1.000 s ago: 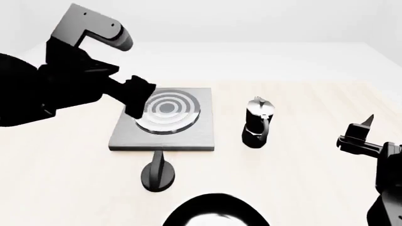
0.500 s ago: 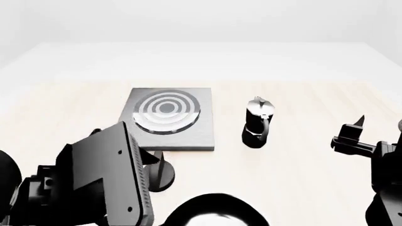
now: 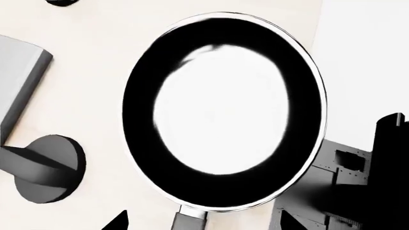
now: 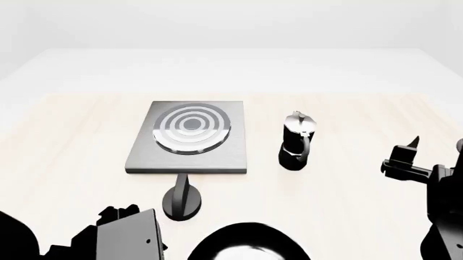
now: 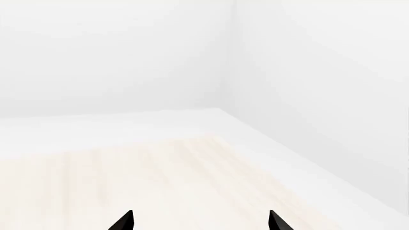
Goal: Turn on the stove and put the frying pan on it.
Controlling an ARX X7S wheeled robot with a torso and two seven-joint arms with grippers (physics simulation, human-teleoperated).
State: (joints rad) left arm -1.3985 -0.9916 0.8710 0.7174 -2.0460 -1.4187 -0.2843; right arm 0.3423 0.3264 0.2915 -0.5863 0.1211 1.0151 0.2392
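The frying pan (image 3: 223, 112) lies on the table (image 4: 347, 189) at its near edge, below my left gripper (image 3: 201, 221), whose fingers are spread and empty, near the knob (image 4: 182, 197) fronting the stove (image 4: 191, 136); my right gripper (image 5: 199, 221) hangs parted, empty.

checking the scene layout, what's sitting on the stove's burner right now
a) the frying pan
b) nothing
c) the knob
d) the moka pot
b: in the head view the stove shows its bare concentric rings, the moka pot stands on the table beside it, the knob lies in front of it, and the frying pan rests apart on the table near the robot.
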